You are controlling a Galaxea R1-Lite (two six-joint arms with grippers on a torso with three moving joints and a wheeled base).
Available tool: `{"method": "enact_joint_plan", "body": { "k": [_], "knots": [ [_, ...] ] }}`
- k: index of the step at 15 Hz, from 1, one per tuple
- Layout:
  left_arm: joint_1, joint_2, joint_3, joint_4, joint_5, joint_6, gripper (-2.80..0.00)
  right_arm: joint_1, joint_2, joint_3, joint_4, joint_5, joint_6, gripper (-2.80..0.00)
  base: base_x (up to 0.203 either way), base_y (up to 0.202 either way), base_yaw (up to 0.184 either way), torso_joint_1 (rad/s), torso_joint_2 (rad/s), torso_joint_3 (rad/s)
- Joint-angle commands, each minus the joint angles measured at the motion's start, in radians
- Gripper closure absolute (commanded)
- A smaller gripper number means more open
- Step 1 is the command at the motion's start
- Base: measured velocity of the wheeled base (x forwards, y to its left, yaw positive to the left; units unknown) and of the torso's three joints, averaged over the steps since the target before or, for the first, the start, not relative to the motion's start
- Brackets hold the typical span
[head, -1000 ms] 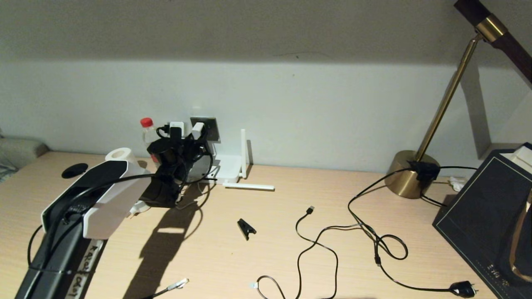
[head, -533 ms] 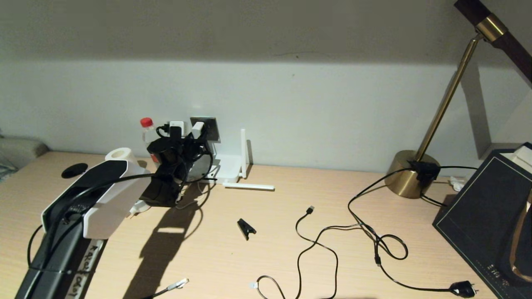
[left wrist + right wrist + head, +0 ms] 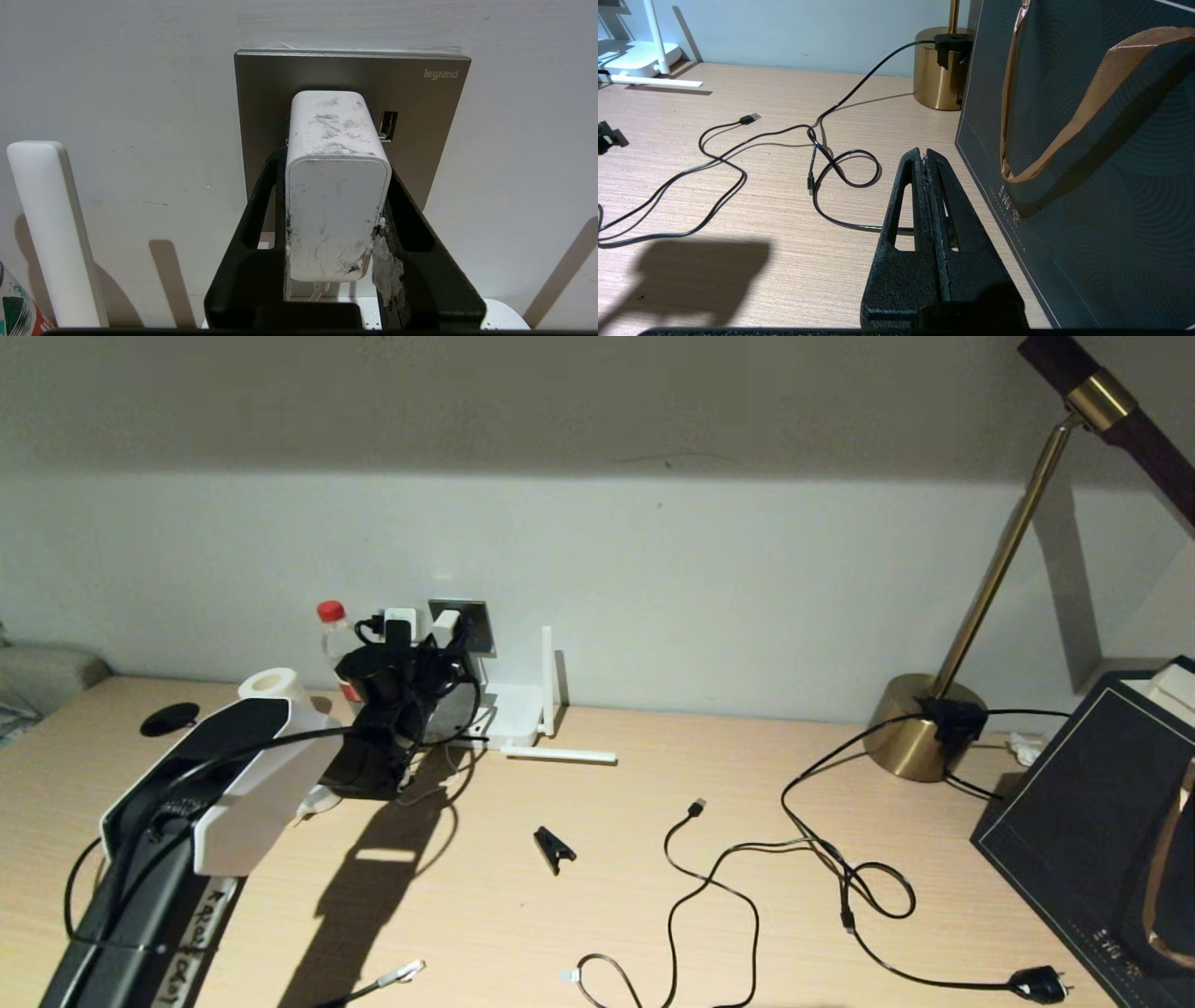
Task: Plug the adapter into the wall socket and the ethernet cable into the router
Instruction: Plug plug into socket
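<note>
Against the wall at the back of the desk (image 3: 579,896), the left gripper (image 3: 336,158) clamps the white adapter (image 3: 337,186) between its two black fingers (image 3: 261,205), pressing it onto the grey wall socket (image 3: 420,93). Just below sits the white router (image 3: 512,714), one antenna upright beside the socket. Low on the right, the right gripper (image 3: 926,156) hovers with fingers pressed together, empty, beside a dark paper bag (image 3: 1087,163) and over loose black cables (image 3: 738,158).

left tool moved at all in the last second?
Barely. In the head view the left tool, shut on the adapter, stays at the wall socket; only the arm's white shell edges slightly toward the toilet roll.
</note>
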Motion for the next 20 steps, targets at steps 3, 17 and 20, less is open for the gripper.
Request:
{"method": "enact_joint_plan", "body": {
  "k": [3,17,20],
  "knots": [
    [0.001,0.029,-0.002,-0.005,0.011,0.000,0.00,0.000,0.000,0.035,-0.001,0.000,0.000,0.00,0.000,0.000,0.000,0.000,0.00,0.000],
    [-0.007,0.033,-0.039,0.010,0.037,0.000,0.00,0.000,0.000,0.035,-0.001,0.001,0.000,0.00,0.000,0.000,0.000,0.000,0.00,0.000],
    [-0.008,0.048,-0.090,0.012,0.064,0.000,0.00,0.000,0.000,0.035,-0.001,0.000,0.000,0.00,0.000,0.000,0.000,0.000,0.00,0.000]
  ]
}}
